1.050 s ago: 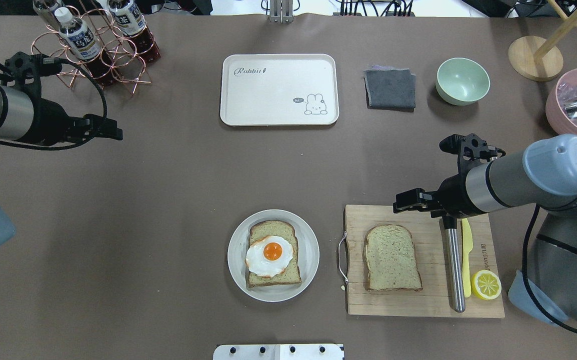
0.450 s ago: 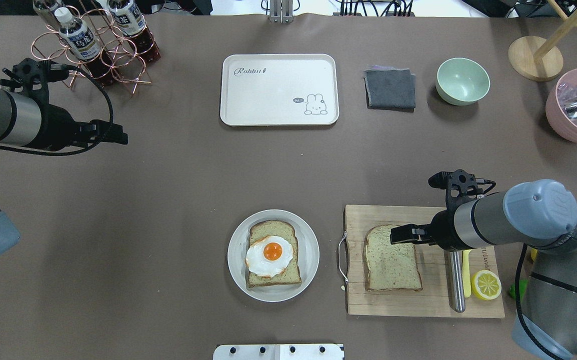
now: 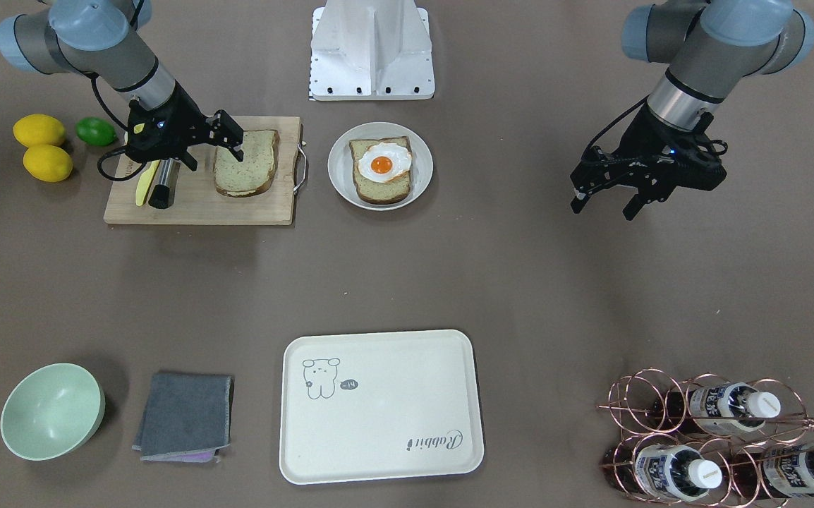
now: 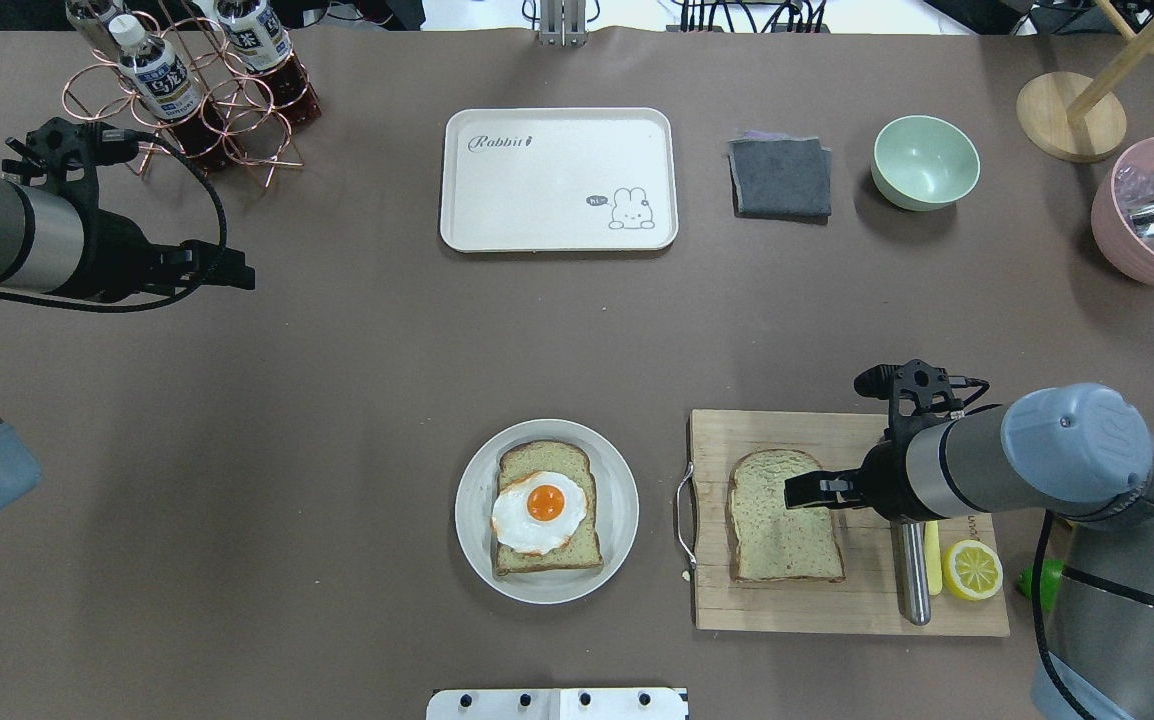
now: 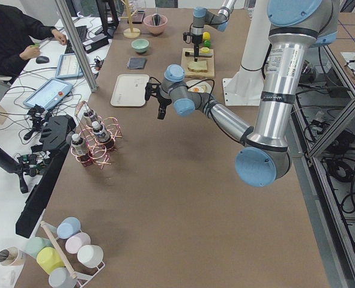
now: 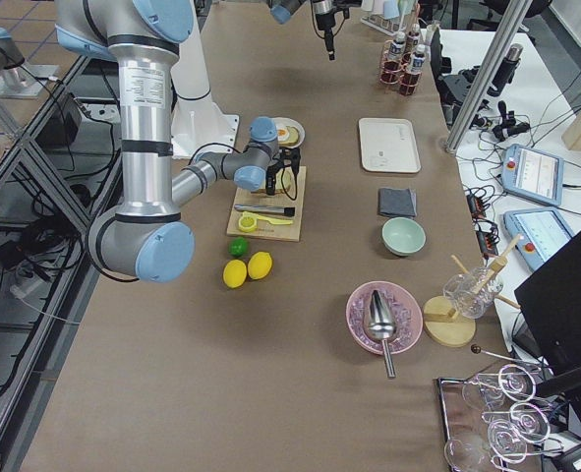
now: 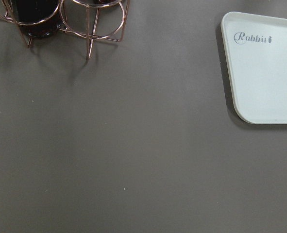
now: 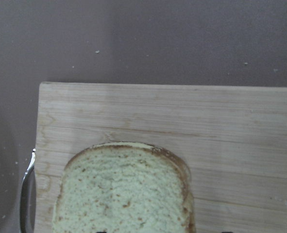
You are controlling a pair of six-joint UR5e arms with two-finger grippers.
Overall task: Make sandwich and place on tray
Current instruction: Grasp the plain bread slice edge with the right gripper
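Observation:
One speckled bread slice [image 4: 547,550] lies on the round pale-grey plate [image 4: 472,510] with the fried egg [image 4: 537,510] on top. The second bread slice [image 4: 785,530] lies on the wooden cutting board [image 4: 837,605]. My right gripper [image 4: 795,490] is open and hovers over this slice's far right part; the slice fills the bottom of the right wrist view [image 8: 121,189]. My left gripper [image 4: 242,275] is open and empty, over bare table at the far left. The cream tray [image 4: 557,180] lies empty at the far middle and shows in the left wrist view [image 7: 264,73].
On the board lie a steel-handled tool [image 4: 909,570], a yellow knife [image 4: 932,560] and a lemon half [image 4: 972,568]. A grey cloth [image 4: 780,178], a green bowl [image 4: 925,162] and a pink bowl [image 4: 1152,215] sit far right. A copper bottle rack [image 4: 187,90] stands far left.
My right gripper has moved back toward the robot, from the board's far edge to over the bread slice. My left gripper has shifted slightly right.

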